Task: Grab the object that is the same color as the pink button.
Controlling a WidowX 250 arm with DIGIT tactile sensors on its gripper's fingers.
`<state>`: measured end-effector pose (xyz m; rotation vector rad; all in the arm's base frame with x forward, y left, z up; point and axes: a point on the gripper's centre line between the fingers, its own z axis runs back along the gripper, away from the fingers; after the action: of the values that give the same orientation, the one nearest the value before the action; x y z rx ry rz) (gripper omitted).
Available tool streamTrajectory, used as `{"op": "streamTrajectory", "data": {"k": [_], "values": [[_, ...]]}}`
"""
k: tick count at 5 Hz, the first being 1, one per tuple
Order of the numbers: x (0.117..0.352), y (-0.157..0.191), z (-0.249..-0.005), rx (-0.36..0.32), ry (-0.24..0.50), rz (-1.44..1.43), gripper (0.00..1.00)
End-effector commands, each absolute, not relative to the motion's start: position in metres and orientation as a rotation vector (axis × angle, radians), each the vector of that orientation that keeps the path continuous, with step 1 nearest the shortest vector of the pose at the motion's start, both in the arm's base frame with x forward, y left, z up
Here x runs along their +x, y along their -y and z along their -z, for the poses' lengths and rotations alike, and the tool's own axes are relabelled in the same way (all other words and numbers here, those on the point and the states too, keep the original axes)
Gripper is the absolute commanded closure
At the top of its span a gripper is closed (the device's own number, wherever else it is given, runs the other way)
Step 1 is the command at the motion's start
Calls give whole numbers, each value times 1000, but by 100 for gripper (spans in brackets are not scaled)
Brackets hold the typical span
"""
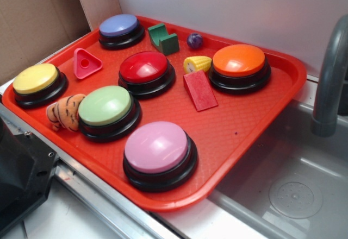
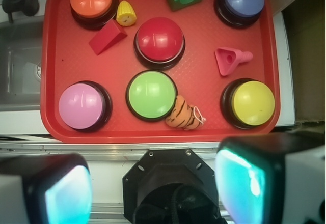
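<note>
Hovering high over the red tray (image 2: 51, 71), end effector (image 2: 155, 193) released and empty, probably lining up on the pink triangle (image 2: 227, 61) matching the pink button (image 2: 81, 106)

Looking down on the red tray (image 2: 56, 71) from above.
My fingers (image 2: 239, 183) stand wide apart, near the tray's edge. The pink triangle (image 2: 227, 61) lies right; the pink button (image 2: 82, 106) sits left.
</note>
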<state>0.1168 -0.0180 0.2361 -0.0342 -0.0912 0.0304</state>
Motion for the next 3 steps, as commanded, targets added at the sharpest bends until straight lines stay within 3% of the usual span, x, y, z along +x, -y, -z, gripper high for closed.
{"op": "streamTrajectory", "data": {"k": [1,2,3], "values": [[117,18,-236,-34,91,-30,0],[128,9,-223,-38,141,-34,0],[143,-7,-208,9,170,-52,0]]}}
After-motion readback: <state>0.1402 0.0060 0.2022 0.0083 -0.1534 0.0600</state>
